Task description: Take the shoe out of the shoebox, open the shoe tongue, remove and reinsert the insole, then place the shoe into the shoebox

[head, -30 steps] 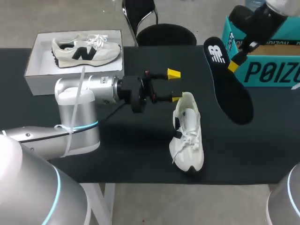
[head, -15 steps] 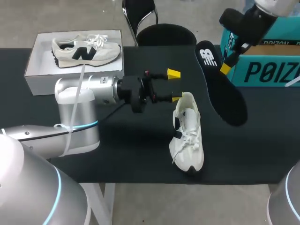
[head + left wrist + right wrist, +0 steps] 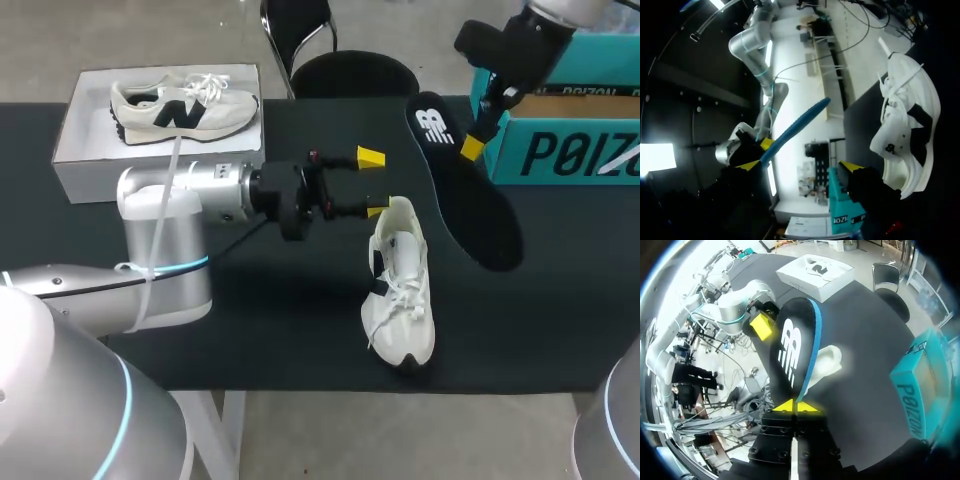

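Observation:
A white shoe (image 3: pixel 398 285) lies on the black table (image 3: pixel 300 300), toe toward the front edge, laces loose. Its black insole (image 3: pixel 465 180) hangs in the air to the right of and above the shoe, and my right gripper (image 3: pixel 472 140) is shut on its upper end. From the right wrist the insole (image 3: pixel 795 347) stands up out of the gripper (image 3: pixel 796 406) and hides part of the shoe (image 3: pixel 827 362). My left gripper (image 3: pixel 372 183) is open, held sideways just behind the shoe's heel. From the left wrist the shoe (image 3: pixel 907 135) lies beside the gripper (image 3: pixel 800 167), with the insole (image 3: pixel 795 130) ahead.
An open white shoebox (image 3: pixel 75 150) with a second white shoe (image 3: pixel 180 105) in it stands at the back left. A teal box (image 3: pixel 570 140) stands at the back right, close behind my right arm.
My right arm has carried the insole to the left, toward the shoe's heel end. The left arm and the shoe have not moved.

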You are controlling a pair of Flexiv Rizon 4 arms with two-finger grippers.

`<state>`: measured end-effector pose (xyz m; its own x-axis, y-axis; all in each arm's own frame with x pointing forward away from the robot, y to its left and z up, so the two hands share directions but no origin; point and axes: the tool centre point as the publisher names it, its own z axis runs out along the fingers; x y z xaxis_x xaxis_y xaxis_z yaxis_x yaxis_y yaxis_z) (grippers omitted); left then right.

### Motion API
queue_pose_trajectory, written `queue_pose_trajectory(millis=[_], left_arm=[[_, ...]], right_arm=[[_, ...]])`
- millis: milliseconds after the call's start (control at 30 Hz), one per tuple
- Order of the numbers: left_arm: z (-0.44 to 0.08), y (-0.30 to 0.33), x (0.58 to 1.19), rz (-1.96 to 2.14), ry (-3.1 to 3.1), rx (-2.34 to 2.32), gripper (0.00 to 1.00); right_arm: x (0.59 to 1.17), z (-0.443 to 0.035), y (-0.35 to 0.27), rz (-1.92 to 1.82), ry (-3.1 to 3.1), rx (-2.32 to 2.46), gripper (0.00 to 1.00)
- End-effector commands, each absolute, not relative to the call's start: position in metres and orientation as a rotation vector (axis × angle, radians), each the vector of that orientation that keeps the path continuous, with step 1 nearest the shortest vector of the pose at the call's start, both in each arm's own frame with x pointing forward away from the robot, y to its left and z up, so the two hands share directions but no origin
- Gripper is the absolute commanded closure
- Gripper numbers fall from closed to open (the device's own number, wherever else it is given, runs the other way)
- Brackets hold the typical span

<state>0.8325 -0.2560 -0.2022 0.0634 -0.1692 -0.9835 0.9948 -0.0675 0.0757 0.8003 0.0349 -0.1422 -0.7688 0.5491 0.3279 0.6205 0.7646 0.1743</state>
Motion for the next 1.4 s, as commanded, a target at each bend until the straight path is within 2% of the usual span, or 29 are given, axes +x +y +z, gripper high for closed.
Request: queue_pose_trajectory(millis=[33, 733, 1400], left_arm=[[-0.203, -0.258, 0.832, -1.281, 0.999, 1.167, 0.0], [-0.204, -0.269, 0.82, -1.185, 0.865, 1.136, 0.0], [-0.201, -0.276, 0.792, -1.149, 0.788, 1.153, 0.0]], right_arm=[[0.804, -0.143, 0.044, -0.381, -2.687, -0.904, 1.0], [0.798, -0.148, 0.06, -0.342, -2.611, -0.877, 1.0], [0.813, -0.164, 0.045, -0.347, -2.559, -0.934, 1.0]])
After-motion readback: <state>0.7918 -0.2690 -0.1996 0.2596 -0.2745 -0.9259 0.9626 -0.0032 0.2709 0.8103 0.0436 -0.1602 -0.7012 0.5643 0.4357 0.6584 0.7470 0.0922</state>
